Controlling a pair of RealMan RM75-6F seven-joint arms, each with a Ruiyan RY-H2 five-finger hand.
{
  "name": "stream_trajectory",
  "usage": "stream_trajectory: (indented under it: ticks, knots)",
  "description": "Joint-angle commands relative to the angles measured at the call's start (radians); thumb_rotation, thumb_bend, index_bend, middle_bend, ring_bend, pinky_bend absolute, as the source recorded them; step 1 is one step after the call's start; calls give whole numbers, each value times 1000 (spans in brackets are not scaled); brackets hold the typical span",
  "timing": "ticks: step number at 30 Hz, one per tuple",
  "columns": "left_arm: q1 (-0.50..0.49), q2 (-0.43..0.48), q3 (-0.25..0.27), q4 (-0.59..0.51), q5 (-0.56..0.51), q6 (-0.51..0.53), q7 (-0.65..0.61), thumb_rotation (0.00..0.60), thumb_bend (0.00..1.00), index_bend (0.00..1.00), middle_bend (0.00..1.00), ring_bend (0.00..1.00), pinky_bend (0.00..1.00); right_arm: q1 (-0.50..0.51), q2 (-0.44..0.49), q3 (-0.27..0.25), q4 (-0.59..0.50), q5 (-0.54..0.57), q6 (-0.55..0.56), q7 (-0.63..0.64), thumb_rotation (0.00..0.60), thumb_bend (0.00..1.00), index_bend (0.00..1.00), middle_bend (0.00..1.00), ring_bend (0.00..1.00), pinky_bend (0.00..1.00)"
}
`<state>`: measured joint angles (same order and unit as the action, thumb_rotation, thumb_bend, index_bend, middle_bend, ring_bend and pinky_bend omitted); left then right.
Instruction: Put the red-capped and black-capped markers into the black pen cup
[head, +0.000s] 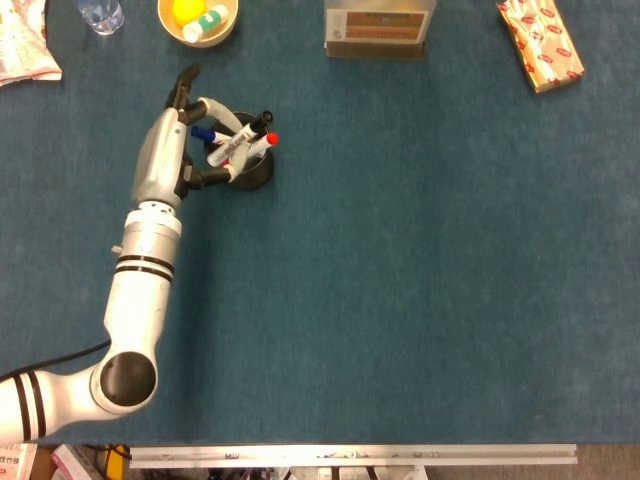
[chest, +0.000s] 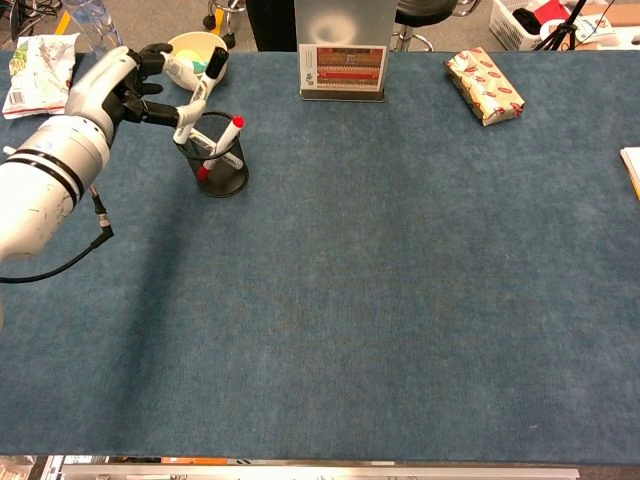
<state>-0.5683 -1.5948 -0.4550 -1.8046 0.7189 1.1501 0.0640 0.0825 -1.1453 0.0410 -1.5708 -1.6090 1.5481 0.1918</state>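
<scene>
Two views show one moment of the insertion.

Head view: the left hand pinches the black-capped marker between thumb and a finger, the other fingers stretched out, cap end raised and the lower end over the mouth of the black pen cup. The red-capped marker already leans in the cup, beside a blue-capped marker. The likely risk is crowding: two pens cross the opening, so the descending tip could strike one of them, or the rim, and skid onto the blue counter. A sideways push from the hand could also tip the light cup. The cup's interior is hidden by the pens and fingers, so whether the tip is inside the rim cannot be told.

Chest view: the left hand holds the black-capped marker steeply tilted, its lower end at the rim of the black pen cup, with the red-capped marker propped inside. If released at this tilt, the marker may topple outward rather than drop in. The cream bowl stands just behind the hand, and a wide withdrawal could knock it. The marker's lower tip merges with the mesh, and the blue cap is hard to make out. The right hand appears in neither view.
</scene>
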Motion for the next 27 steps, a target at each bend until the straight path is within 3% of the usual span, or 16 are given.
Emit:
stream_trajectory:
  ticks: [1, 21, 27]
  knots:
    - [-3, -11, -3, 31, 5, -41, -56, 600, 339, 698, 15, 0, 84, -1, 1, 0, 0, -1, 2, 2, 600, 0, 239, 265, 171, 411]
    - [42, -63, 55, 225, 277, -106, -393, 600, 338, 699, 15, 0, 84, 0, 1, -1, -1, -1, -1, 0, 600, 0, 239, 265, 171, 411]
    - [53, -84, 66, 270, 308, -110, -466, 600, 339, 698, 15, 0, 84, 0, 2, -1, -2, -1, 0, 1, 600, 0, 239, 265, 171, 411]
